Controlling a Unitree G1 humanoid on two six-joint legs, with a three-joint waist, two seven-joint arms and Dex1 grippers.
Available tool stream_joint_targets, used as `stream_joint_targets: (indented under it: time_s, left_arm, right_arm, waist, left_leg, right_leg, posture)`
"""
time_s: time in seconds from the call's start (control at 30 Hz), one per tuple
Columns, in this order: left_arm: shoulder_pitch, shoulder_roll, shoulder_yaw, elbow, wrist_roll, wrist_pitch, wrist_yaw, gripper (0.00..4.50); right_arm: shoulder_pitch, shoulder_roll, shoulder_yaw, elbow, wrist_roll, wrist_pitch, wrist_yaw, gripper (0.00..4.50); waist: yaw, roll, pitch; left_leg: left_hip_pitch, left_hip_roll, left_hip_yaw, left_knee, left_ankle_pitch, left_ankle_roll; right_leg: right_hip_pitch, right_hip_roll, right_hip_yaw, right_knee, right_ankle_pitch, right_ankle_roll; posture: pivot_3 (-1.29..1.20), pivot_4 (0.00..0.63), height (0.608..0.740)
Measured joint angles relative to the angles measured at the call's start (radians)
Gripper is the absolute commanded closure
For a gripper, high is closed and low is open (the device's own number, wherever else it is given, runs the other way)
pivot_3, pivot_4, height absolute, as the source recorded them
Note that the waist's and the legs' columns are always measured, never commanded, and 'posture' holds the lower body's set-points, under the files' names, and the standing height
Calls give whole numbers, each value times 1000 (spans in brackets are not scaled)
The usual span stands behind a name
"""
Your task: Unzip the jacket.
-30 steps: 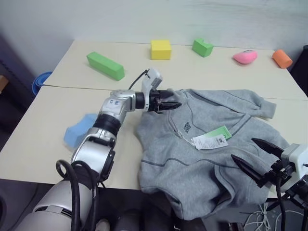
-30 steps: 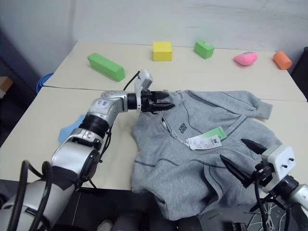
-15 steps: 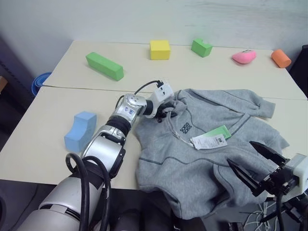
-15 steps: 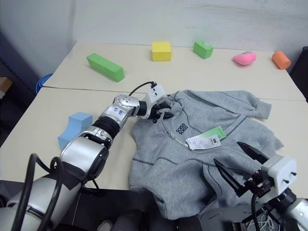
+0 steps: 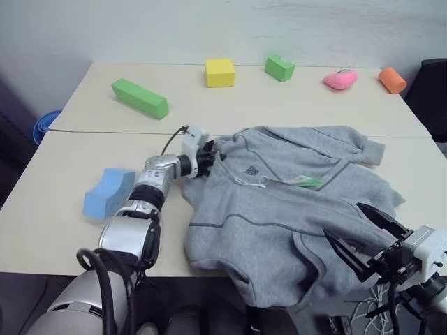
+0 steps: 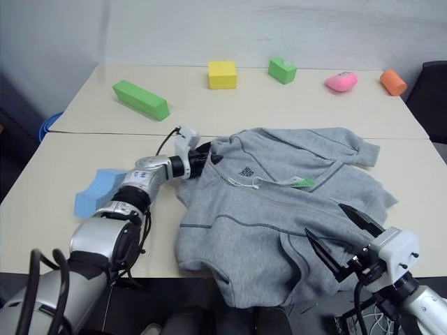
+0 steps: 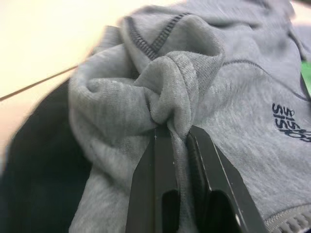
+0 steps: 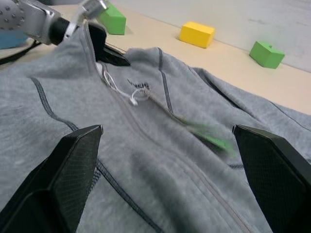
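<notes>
My left hand (image 7: 177, 141) pinches a fold of the grey jacket (image 5: 293, 230) near its collar; the jacket lies spread on the tabletop (image 5: 63, 174). My right hand (image 5: 360, 234) hovers spread wide over its hem.

My left gripper (image 6: 200, 156) is clamped on the collar edge of the jacket (image 6: 279, 216) — grey cloth bunched against it. My right gripper (image 6: 343, 241) hangs spread wide over the jacket's near hem. Beyond lie a long green block (image 6: 141, 100), a yellow block (image 6: 222, 74) and a small green block (image 6: 98, 192).
</notes>
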Motion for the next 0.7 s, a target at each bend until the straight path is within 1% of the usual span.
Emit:
stream_joint_targets:
  time_s: [0.07, 0.17, 0.3, 0.33, 0.4, 0.43, 0.53, 0.63, 0.7]
  left_arm:
    - [91, 26, 33, -181, -47, 110, 23, 4491]
    - [237, 77, 63, -504, -110, 316, 65, 4491]
    - [355, 146, 104, -825, -192, 566, 124, 4491]
    - [368, 163, 111, -864, -204, 600, 128, 4491]
    - [447, 263, 91, -1020, -209, 666, 117, 4491]
    - [473, 279, 101, -1079, -225, 713, 124, 4491]
    - [531, 271, 179, -1214, -314, 892, 179, 4491]
    - [607, 302, 186, -1292, -352, 957, 184, 4491]
    - [634, 320, 186, -1312, -377, 986, 178, 4491]
  right_arm:
    - [0, -8, 3, 10, -1, -5, 12, 0]
    - [3, -31, 6, 19, -5, -11, 31, 0]
    - [-2, -60, 5, 49, -8, -5, 43, 0]
    - [-1, -69, 5, 52, -9, 0, 45, 0]
    - [-8, -97, 1, 63, -19, 23, 41, 0]
    - [-13, -106, -3, 79, -19, 39, 32, 0]
    - [-52, -125, -11, 134, -8, 108, 4, 0]
    - [-87, -165, -48, 177, 8, 163, -10, 0]
    - [-104, -191, -76, 211, 22, 200, -10, 0]
  waist:
    - [-4, 0, 0]
    - [-8, 0, 0]
    - [1, 0, 0]
    - [3, 0, 0]
    - [-1, 0, 0]
    - [1, 0, 0]
    - [8, 0, 0]
    - [8, 0, 0]
    - [10, 0, 0]
  left_leg:
    - [0, 1, 0, 0, 0, 0]
    - [0, 1, -1, 0, 0, -1]
    - [0, 1, -1, 1, 0, -1]
    - [0, 1, -1, 1, 0, -1]
    - [1, 1, -1, 1, -1, -3]
    - [2, 2, -1, 1, -2, -3]
    - [1, 2, -3, 2, -2, -3]
    - [2, 2, -3, 1, -2, -4]
    - [1, 2, -4, 1, -2, -4]
  right_leg:
    - [0, 0, 1, 1, 0, 0]
    - [-1, 0, 1, 2, -1, -1]
    - [0, 0, 4, 2, -1, -1]
    - [0, -1, 4, 2, -1, -1]
    - [0, 0, 6, 2, -1, -2]
    - [0, 0, 7, 2, -2, -3]
    - [1, -1, 7, 2, -2, -4]
    - [1, -1, 7, 3, -3, -5]
    - [1, -1, 7, 3, -3, -5]
  posture:
    - [0, 150, 740]
    - [0, 150, 740]
    - [0, 150, 740]
    - [0, 150, 740]
    - [0, 150, 740]
    - [0, 150, 740]
    - [0, 150, 740]
    - [0, 150, 740]
    - [0, 150, 740]
